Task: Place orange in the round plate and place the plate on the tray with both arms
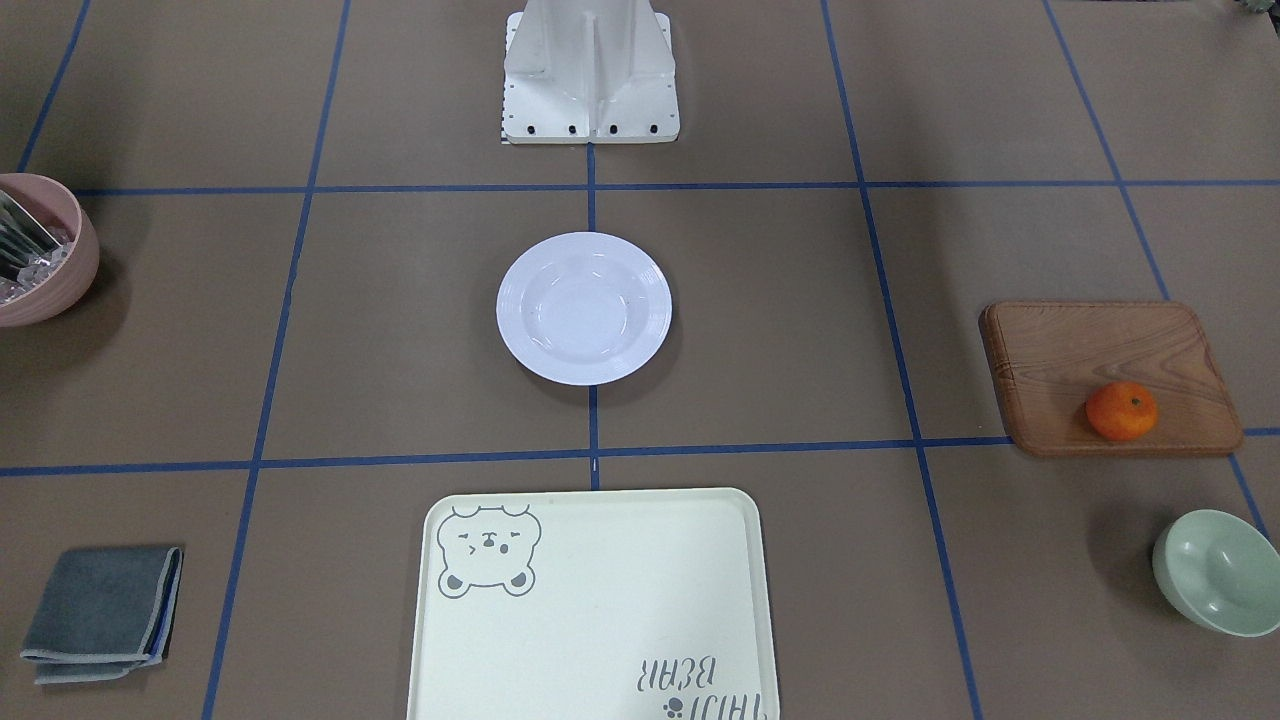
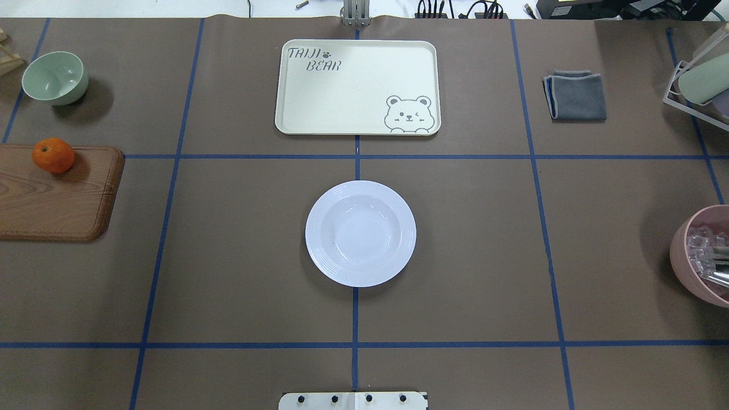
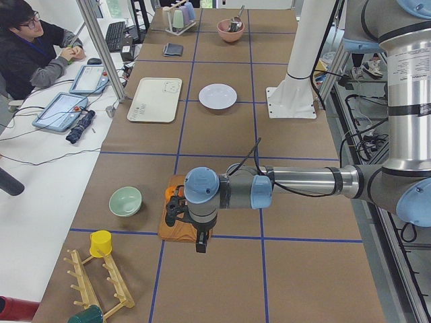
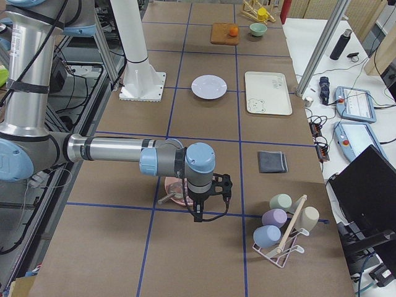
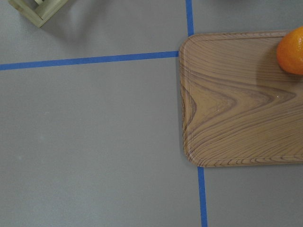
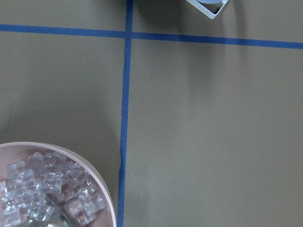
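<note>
The orange (image 1: 1121,411) (image 2: 53,155) (image 5: 291,51) lies near a long edge of a brown wooden board (image 2: 57,199). The white round plate (image 1: 584,308) (image 2: 360,233) sits empty at the table's centre. Beyond it, away from the robot, lies the cream tray (image 1: 600,610) (image 2: 357,85) with its bear drawing, nothing on it. Only the side views show the arms. The left gripper (image 3: 176,210) hangs over the board, beside the orange. The right gripper (image 4: 219,184) hangs above the pink bowl. Both are open.
A pink bowl (image 2: 703,256) (image 6: 47,189) of clear cubes stands at the robot's right. A mint-green bowl (image 2: 55,77) sits beyond the board. A folded grey cloth (image 2: 575,95) lies right of the tray. A cup rack (image 4: 281,229) and a seated person (image 3: 34,47) are at the edges.
</note>
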`<state>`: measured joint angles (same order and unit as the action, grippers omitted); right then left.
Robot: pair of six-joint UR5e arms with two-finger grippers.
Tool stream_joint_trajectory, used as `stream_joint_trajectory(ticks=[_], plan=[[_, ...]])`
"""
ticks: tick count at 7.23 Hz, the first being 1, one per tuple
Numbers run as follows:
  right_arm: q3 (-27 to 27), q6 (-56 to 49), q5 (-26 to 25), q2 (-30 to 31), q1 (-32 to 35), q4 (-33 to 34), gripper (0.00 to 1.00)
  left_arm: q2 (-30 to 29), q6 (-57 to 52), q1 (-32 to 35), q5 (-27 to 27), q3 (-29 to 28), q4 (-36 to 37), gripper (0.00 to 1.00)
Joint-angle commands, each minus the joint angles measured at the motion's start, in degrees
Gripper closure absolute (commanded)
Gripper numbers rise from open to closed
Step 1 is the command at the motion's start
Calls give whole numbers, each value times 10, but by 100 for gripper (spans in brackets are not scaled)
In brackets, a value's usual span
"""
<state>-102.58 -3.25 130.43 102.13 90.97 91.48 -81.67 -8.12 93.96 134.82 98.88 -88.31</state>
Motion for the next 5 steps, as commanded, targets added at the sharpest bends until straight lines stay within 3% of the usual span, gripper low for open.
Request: stream_joint_trajectory(ticks=[1,3,5], plan=[[0,1,-1,0,0,0,0,-9,-1,-10,-4,0,-9,1],[-1,1,-1,-3,0,-1,0,-7,-1,-10,-4,-4,-61,1],[-2,1,1,-3,-1,-11,0,-4,-1,-10,-5,-2,-67,1]])
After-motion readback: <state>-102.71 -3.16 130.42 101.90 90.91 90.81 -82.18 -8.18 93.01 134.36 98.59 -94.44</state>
